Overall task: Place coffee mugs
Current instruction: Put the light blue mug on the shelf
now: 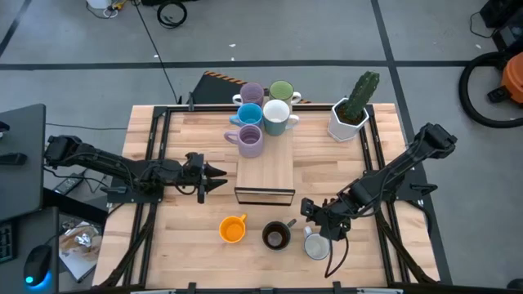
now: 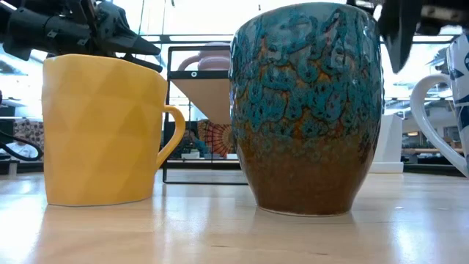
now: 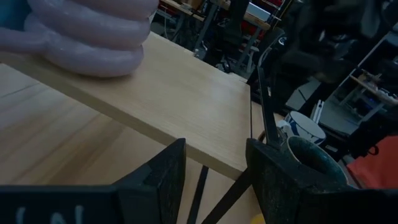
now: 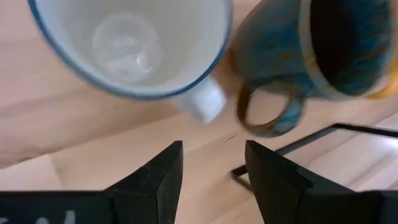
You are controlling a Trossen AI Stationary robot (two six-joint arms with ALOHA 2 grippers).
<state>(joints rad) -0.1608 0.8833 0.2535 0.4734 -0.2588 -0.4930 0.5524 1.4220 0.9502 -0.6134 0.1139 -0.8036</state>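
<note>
Mugs left at the bench's front edge: white mug point(image 1: 315, 245) sits under your empty, open right gripper point(image 1: 320, 220), so drop straight over its handle point(image 4: 202, 99).

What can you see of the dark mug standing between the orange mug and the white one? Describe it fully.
The dark mug is a rounded glazed ceramic cup, mottled teal on its upper part and rusty brown toward the base, with a dark inside and a loop handle. It stands upright on the wooden table, near its front edge, mouth up and seemingly empty. The orange mug and white mug flank it closely; nothing grips it.
</note>
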